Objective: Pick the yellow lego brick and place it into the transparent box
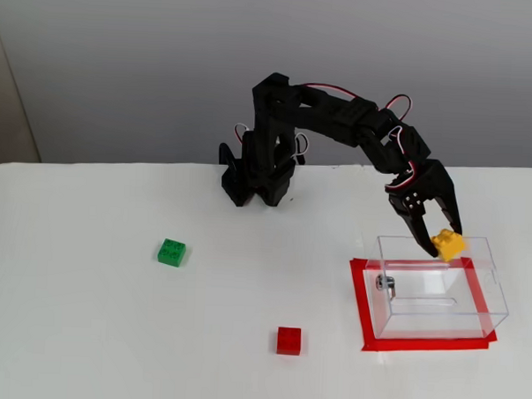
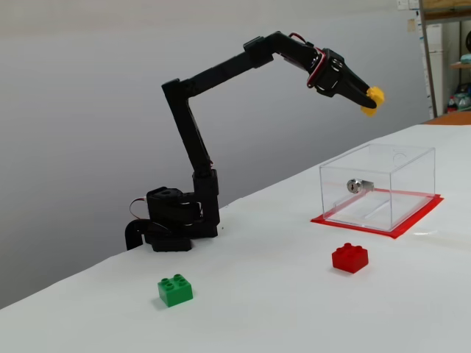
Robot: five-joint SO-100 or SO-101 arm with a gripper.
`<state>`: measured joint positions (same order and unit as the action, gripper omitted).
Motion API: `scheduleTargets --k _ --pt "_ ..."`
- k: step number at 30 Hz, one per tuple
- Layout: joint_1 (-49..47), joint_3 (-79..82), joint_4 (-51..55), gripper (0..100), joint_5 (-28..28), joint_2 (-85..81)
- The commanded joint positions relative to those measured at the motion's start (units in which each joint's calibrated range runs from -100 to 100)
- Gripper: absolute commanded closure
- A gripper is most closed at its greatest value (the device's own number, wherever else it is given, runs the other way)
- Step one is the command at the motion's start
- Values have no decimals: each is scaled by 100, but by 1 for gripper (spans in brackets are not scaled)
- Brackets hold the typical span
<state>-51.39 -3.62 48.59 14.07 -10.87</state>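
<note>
The yellow lego brick (image 1: 448, 245) (image 2: 374, 100) is held in the air by my gripper (image 1: 444, 247) (image 2: 371, 102), which is shut on it. The black arm is stretched out from its base. Brick and fingertips hang above the open top of the transparent box (image 1: 438, 300) (image 2: 378, 188), over its far part, well clear of the rim in the side-on fixed view. The box has a small metal fitting (image 1: 383, 282) (image 2: 355, 185) on one wall and stands on a red taped rectangle (image 1: 360, 310) (image 2: 383, 226).
A green brick (image 1: 171, 252) (image 2: 175, 290) lies on the white table left of the arm's base (image 1: 254, 177) (image 2: 173, 220). A red brick (image 1: 288, 340) (image 2: 349, 257) lies on the table in front of the box, outside the red tape.
</note>
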Motion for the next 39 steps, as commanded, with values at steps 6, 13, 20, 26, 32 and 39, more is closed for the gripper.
scheduleTargets --k 6,13,20,26,32,39 --pt "-240 -99 -307 91 18 531" --pt "-425 -81 -385 91 23 641" --pt "-417 -54 -385 91 23 641" --pt "-410 -36 -385 89 23 641" --pt "-410 -27 -385 80 23 641" --pt "-388 -27 -385 80 23 624"
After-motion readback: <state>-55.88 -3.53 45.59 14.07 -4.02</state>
